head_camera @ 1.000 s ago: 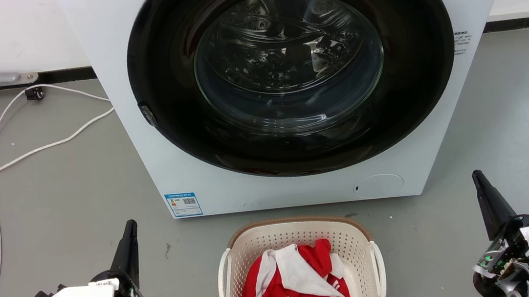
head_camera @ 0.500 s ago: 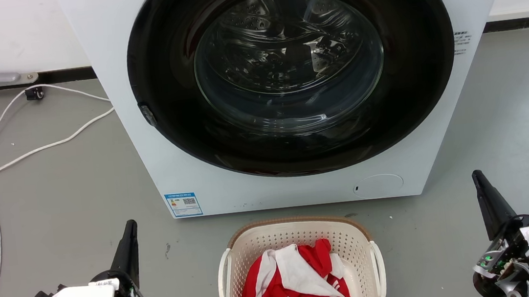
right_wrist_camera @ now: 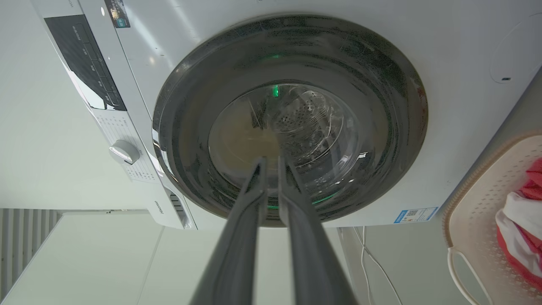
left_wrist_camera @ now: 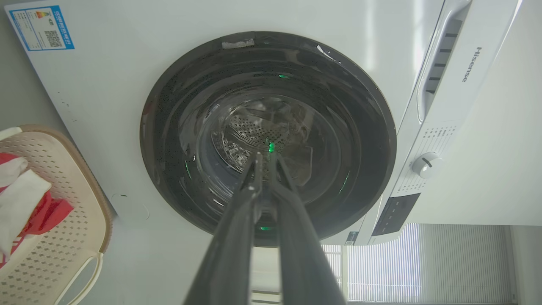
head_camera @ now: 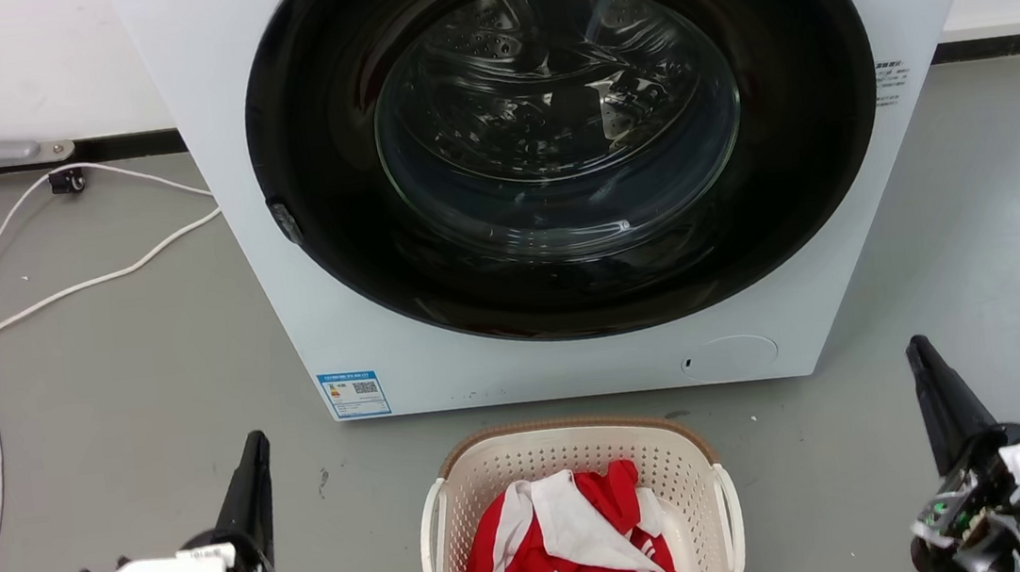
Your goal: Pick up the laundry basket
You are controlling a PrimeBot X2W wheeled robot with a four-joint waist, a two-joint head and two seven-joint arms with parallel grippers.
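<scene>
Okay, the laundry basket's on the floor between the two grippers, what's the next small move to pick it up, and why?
Probably bring both grippers inward toward the white side handles. The laundry basket sits on the floor before the washing machine; the left gripper and right gripper flank it, each apart from its handle, both aimed at the machine.

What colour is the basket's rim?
The basket rim is brown; the head view shows it best.
</scene>
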